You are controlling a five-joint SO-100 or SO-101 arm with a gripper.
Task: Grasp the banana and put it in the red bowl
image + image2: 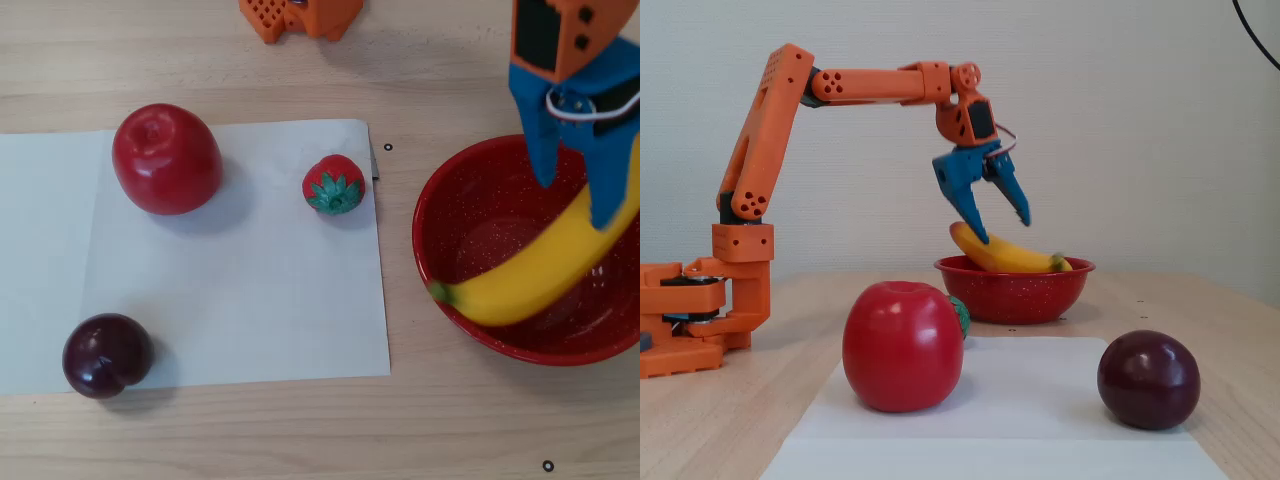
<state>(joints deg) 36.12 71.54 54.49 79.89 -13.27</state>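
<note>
Banana (540, 272) lies in red bowl (440, 240); apple (166, 158) well apart.

Pale wooden surface (440, 430), white paper sheet (250, 290) across left half of overhead view, red apple (165, 158) upper left, dark plum (106, 355) lower left, small strawberry (334, 184) near sheet's upper right corner

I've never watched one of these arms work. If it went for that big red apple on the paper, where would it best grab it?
Probably from straight above, with the fingers closing across the widest part of the apple. It stands upright on the white paper with its dimpled top up, and its sides are round and glossy, so a grip higher up would likely slip. Nothing crowds it: the strawberry and plum sit well apart.
</note>
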